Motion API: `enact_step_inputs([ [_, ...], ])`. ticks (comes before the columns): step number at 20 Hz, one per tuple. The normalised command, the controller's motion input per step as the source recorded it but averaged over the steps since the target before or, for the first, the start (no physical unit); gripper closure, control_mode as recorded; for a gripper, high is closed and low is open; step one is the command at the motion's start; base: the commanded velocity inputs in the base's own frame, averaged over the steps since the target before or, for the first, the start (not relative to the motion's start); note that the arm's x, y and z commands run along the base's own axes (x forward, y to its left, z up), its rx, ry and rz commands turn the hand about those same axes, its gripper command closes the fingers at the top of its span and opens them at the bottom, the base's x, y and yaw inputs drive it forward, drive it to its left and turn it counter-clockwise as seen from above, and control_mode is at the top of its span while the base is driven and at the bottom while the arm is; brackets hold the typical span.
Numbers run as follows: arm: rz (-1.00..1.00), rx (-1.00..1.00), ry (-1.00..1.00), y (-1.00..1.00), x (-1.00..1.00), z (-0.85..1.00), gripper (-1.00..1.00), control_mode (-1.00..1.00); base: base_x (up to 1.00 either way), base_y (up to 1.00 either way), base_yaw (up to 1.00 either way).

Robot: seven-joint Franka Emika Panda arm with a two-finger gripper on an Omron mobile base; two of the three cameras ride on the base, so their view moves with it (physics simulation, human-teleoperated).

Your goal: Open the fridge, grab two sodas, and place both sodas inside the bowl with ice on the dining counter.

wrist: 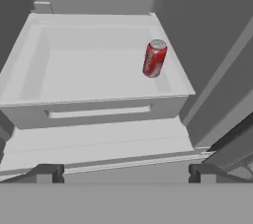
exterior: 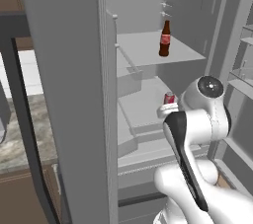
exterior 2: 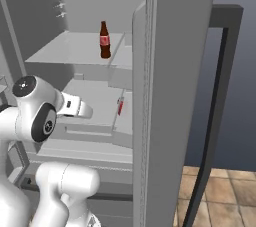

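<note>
The tall grey fridge point(exterior: 74, 94) stands open. A short red can with a silver top point(wrist: 154, 58) stands upright in a pale tray, upper right in the hand view. A small dark-brown cola bottle point(exterior: 165, 39) stands upright on the shelf above. The two-finger gripper point(wrist: 126, 172) is spread wide, holding nothing, well apart from the can.

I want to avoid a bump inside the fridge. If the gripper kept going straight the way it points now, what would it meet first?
Probably the front lip of the white drawer, centred ahead of the open gripper. The red can sits right of that line. Depth is unclear.
</note>
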Motion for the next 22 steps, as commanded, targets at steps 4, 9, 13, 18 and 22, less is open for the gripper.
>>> enact_step_inputs([
  [4, 0.0, 0.08, -0.27, -0.04, 0.12, -0.65, -1.0, -1.0, 0.0, 0.0, 0.0],
  [9, -0.02, 0.08, -0.23, -0.01, 0.33, -0.37, -1.0, -1.0, 0.0, 0.0, 0.0],
  [13, -0.13, 0.01, -0.16, 0.0, 0.13, -0.37, -1.0, -1.0, 0.0, 0.0, 0.0],
  [18, -0.13, 0.0, -0.09, -0.08, 0.12, -0.37, -1.0, -1.0, 0.0, 0.0, 0.0],
  [22, -0.04, 0.0, -0.07, -0.21, 0.21, -0.31, -1.0, -1.0, 0.0, 0.0, 0.0],
])
